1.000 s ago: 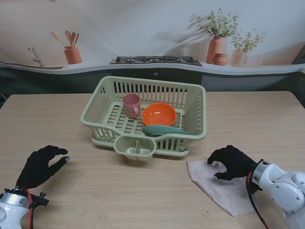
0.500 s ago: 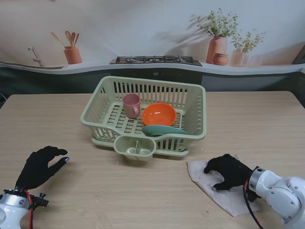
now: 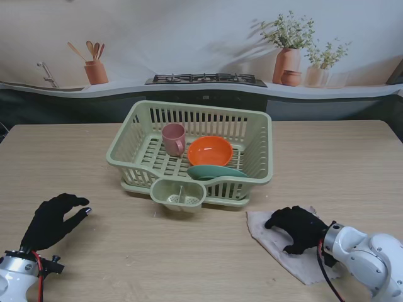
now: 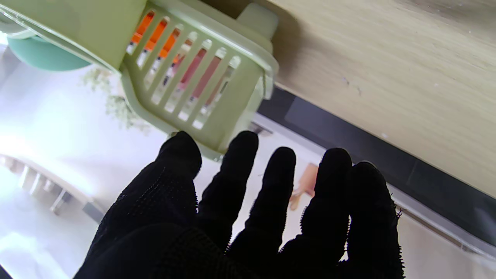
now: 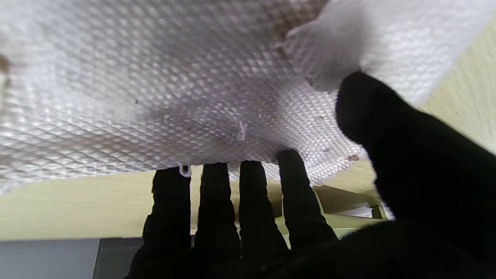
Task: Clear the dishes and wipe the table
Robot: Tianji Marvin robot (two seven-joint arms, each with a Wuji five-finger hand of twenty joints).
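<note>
Our right hand (image 3: pixel 298 228) presses its spread fingertips (image 5: pixel 217 174) onto the cloth (image 3: pixel 277 242), gripping nothing; our left hand (image 3: pixel 53 219) hovers, fingers apart.

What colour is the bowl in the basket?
Bright orange round bowl; the stand view shows it best.

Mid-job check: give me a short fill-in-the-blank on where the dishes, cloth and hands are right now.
1. The pink cup, orange bowl and green plate all sit inside the green ____.
2. The right hand presses its fingertips onto the ____.
3. The left hand holds ____.
4. The cloth lies to the ____ of the rack, nearer to me.

Missing words: rack; cloth; nothing; right
</note>
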